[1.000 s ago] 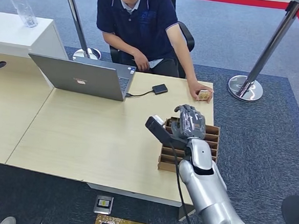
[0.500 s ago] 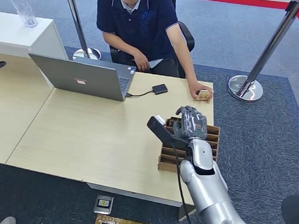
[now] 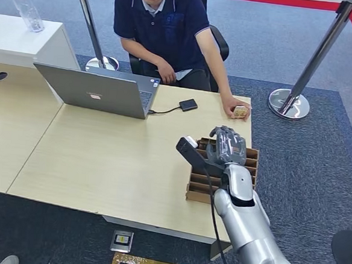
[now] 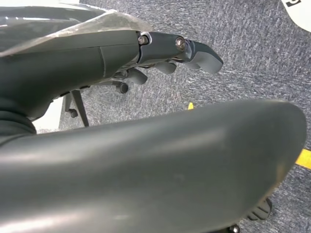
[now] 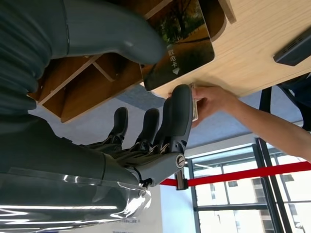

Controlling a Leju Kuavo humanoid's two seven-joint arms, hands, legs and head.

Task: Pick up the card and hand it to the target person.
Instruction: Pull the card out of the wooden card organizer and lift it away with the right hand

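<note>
Blue-grey carpet runs across the whole room, short-piled and flecked, with a red stripe at the far right. On it stands the big pale wood-grain worktop, smooth and matte, its right end reaching just past the robot's arm. A white cabinet sits at the far left with a clear plastic water bottle on top. Two chrome stanchions here: one far left behind the laptop, one at the far right with a round shiny base.

A person in a navy polo sits at the far edge of the worktop in a black chair, one hand resting on the worktop at the far right corner, holding a small card-like item. An open grey laptop stands in front of them, lid back toward us, with a cable to a small black flat device.

Near the right edge sits a brown cardboard slotted holder, ribbed with dividers. The silver right arm comes up from the near right, and the dark grey right hand is over that holder. In the right wrist view the thumb tip alone touches a glossy card, printed with an autumn tree scene and small white characters, standing in a slot of the holder.

The left hand hangs over the carpet, fingers loosely apart, holding nothing.
</note>
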